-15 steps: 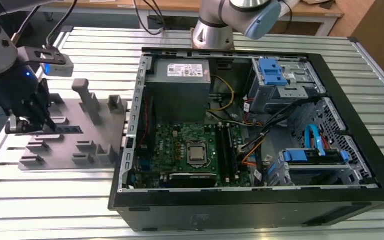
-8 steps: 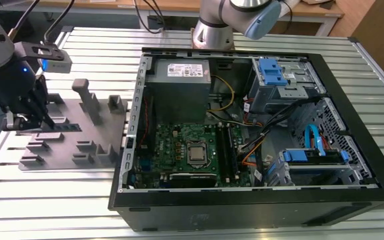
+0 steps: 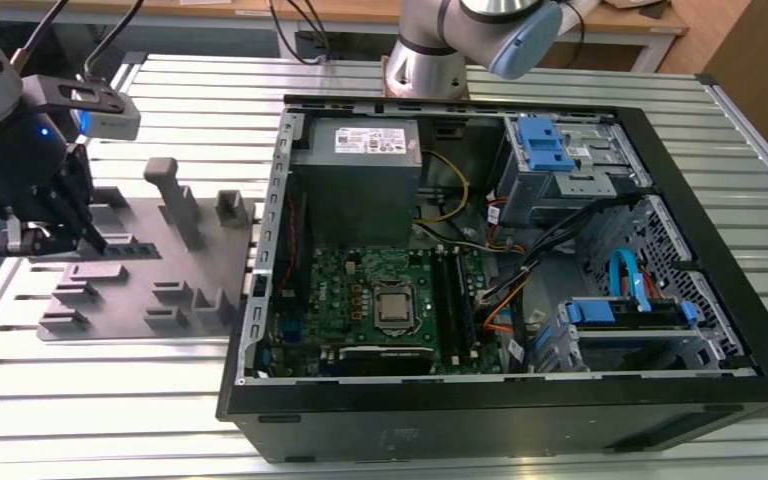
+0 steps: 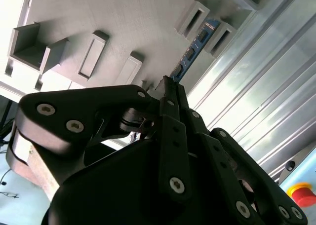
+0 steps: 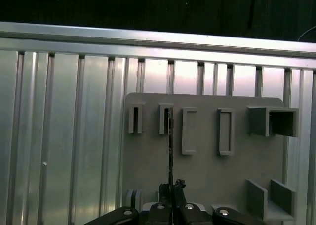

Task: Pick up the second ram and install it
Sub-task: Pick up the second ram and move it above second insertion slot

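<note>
Fingers (image 4: 170,104): closed, as far as we can judge, on the near end of the memory stick (image 4: 197,41). Memory stick: on edge above the slotted posts of the grey holder tray (image 3: 144,275), on the ribbed surface (image 3: 91,400) beside the open computer case (image 3: 491,410). Risk, in our judgement: so short a hold could let the stick tilt and slip.

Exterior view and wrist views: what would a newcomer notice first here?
The open computer case with its green motherboard dominates the exterior view's right. At that view's left, the gripper stands over a gray fixture tray, closed on the second ram that hangs above the tray's slots.
</note>
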Motion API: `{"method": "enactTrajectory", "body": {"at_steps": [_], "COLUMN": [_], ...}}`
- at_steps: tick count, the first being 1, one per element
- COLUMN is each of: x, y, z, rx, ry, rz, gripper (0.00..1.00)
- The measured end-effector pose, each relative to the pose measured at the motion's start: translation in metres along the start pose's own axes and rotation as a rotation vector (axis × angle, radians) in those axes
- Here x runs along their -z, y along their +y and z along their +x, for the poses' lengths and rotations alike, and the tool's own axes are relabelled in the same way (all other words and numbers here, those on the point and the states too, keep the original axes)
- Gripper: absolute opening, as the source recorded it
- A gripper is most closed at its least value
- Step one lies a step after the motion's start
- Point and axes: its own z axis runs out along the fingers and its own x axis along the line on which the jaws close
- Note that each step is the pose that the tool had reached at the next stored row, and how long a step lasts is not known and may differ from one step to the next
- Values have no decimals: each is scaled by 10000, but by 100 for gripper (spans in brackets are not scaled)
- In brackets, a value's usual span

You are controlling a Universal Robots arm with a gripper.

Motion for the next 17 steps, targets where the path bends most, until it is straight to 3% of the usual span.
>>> {"method": "enactTrajectory", "body": {"at_steps": [17], "x": [188], "y": [0], "z": [-6], "rx": [0], "ry": [-1], "rz": [1], "gripper": [13]}}
